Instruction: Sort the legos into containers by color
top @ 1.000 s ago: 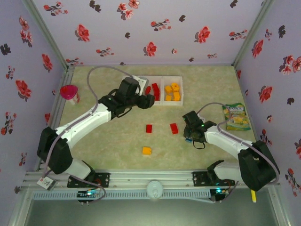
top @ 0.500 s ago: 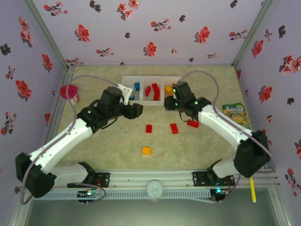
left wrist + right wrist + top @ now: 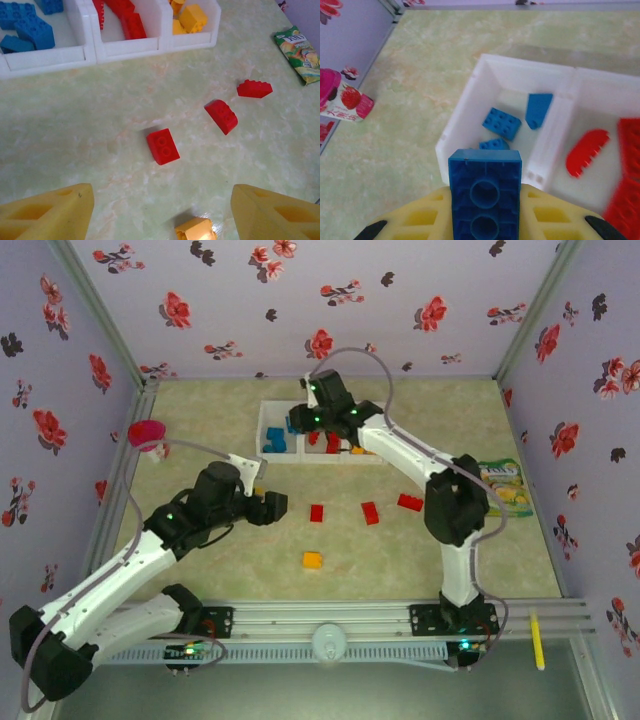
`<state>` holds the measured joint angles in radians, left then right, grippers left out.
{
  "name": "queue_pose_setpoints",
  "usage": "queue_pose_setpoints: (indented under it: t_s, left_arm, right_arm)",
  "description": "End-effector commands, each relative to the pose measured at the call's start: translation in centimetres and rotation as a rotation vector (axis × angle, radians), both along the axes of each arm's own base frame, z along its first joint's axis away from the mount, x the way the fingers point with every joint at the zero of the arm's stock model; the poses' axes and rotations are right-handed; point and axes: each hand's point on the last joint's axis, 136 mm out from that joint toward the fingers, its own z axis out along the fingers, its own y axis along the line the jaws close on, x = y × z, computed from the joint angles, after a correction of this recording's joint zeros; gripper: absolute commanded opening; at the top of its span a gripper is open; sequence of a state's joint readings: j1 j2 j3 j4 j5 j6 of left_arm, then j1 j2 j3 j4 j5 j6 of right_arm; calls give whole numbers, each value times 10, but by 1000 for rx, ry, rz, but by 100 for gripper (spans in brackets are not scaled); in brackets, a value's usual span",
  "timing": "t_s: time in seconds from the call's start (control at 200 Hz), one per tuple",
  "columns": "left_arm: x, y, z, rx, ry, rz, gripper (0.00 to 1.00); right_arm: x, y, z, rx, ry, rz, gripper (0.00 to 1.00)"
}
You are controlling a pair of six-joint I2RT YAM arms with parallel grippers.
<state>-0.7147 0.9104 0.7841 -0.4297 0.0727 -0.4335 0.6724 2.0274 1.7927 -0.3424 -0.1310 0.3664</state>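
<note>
Item 1. Left gripper (image 3: 162,202) (image 3: 272,506): yellow fingers (image 3: 47,212) spread wide, nothing between them, hanging over the near-left part of the marbled green table (image 3: 230,570).

Item 2. Orange lego brick (image 3: 196,231) (image 3: 312,560): loose on the table, nearest of the strays, just beyond the left gripper's fingers in the left wrist view.

Item 3. Red square lego brick (image 3: 162,146) (image 3: 317,512): mid-table, flat.

Item 4. Red rounded lego brick (image 3: 221,116) (image 3: 370,512): right of the square one, apart from it.

Item 5. Red sloped lego brick (image 3: 254,88) (image 3: 409,502): further right again.

Item 6. Green-yellow snack packet (image 3: 298,52) (image 3: 500,485): far right, flat.

Item 7. White plastic three-compartment tray (image 3: 125,47) (image 3: 457,125) (image 3: 262,425): far centre. Left compartment: blue lego bricks (image 3: 502,123) (image 3: 30,30), four counted. Middle: red lego pieces (image 3: 587,151) (image 3: 125,20). Right: orange lego bricks (image 3: 192,17).

Item 8. Right gripper (image 3: 485,212) (image 3: 300,422): clamped on a dark blue lego brick (image 3: 485,195), underside facing the camera, held above the tray's left compartment at its near edge.

Item 9. Pink-lidded strawberry cup (image 3: 340,100) (image 3: 147,437): far left, upright.
</note>
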Motion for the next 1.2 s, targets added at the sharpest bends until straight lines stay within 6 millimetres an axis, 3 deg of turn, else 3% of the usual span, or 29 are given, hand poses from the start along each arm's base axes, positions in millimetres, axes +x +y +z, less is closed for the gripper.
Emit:
queue_pose_setpoints:
  t_s: [0.0, 0.18, 0.3, 0.395, 0.5, 0.55, 0.675, 0.88, 1.075, 1.195]
  left_arm:
    - [1, 1, -2, -19, 22, 30, 72]
    - [2, 7, -8, -9, 39, 63, 70]
    - [0, 9, -15, 0, 55, 76, 70]
    - [0, 13, -16, 6, 54, 91, 70]
    - [0, 18, -15, 17, 46, 107, 70]
    - [-1, 20, -15, 21, 44, 114, 70]
    - [-1, 21, -19, 25, 50, 123, 70]
    - [-12, 8, -38, 17, 108, 116, 69]
    - [-36, -15, -77, 36, 208, 111, 68]
    - [-49, -24, -97, 92, 274, 131, 68]
  right_arm:
    - [10, 26, -2, 31, -16, 63, 28]
    - [36, 52, -26, 26, 8, 69, 32]
    - [49, 59, -37, -1, 10, 66, 47]
    - [52, 56, -28, -17, -5, 61, 57]
    - [46, 46, -17, -46, -19, 57, 60]
    - [39, 38, -18, -65, -17, 52, 60]
    - [16, 12, 3, -71, -57, 29, 61]
    - [-39, -51, 23, -99, -92, -35, 63]
    - [-84, -108, 21, -125, -81, -126, 66]
    - [-100, -132, 14, -141, -51, -173, 66]
